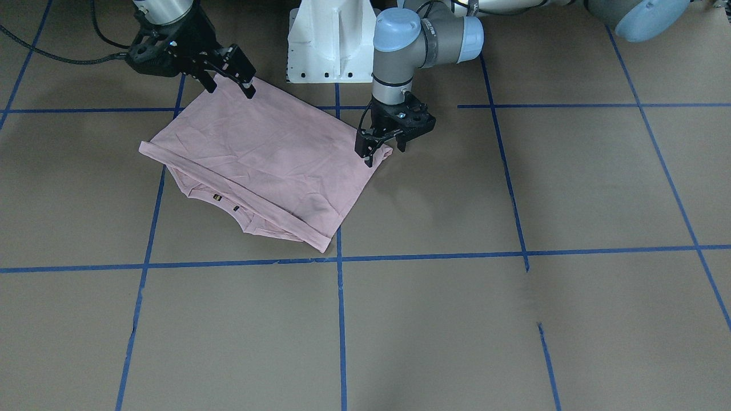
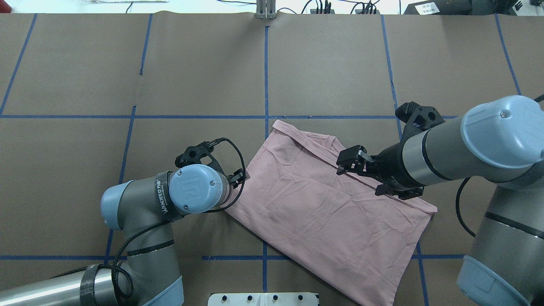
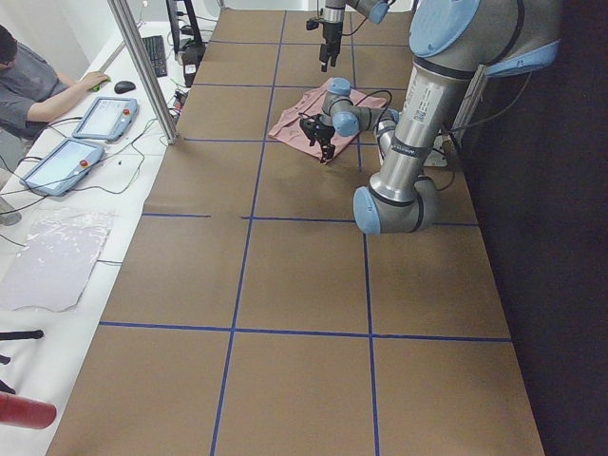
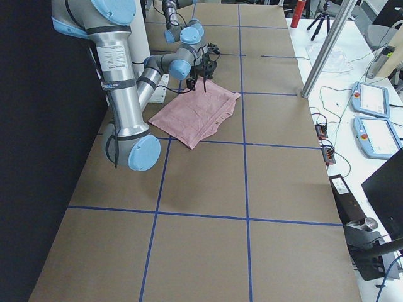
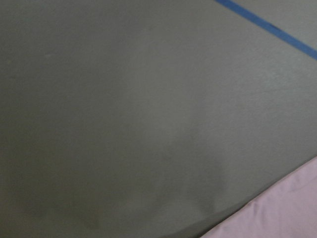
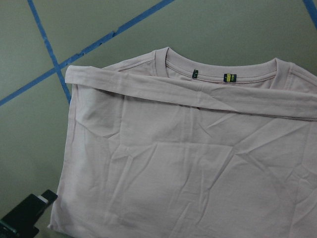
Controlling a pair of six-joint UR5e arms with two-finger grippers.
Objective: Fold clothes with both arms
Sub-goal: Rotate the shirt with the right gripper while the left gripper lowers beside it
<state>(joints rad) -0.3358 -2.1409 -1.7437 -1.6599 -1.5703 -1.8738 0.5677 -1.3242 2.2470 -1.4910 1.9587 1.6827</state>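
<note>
The pale pink T-shirt (image 1: 268,160) lies folded into a rough rectangle on the brown table, plain side up. Its collar with small tags (image 6: 228,77) peeks out at the edge far from the robot. It also shows in the overhead view (image 2: 327,212). My left gripper (image 1: 384,149) is open, with its fingers straddling the shirt's corner near the table surface. The left wrist view shows only bare table and a pink edge (image 5: 282,213). My right gripper (image 1: 230,88) is open and empty, high above the shirt's edge nearest the robot. One of its fingertips (image 6: 29,218) shows beside the cloth.
The white pedestal base (image 1: 331,40) stands just behind the shirt. Blue tape lines (image 1: 340,319) divide the brown table. An operator (image 3: 38,85) sits with tablets beyond the table's far edge, beside a metal post (image 3: 142,66).
</note>
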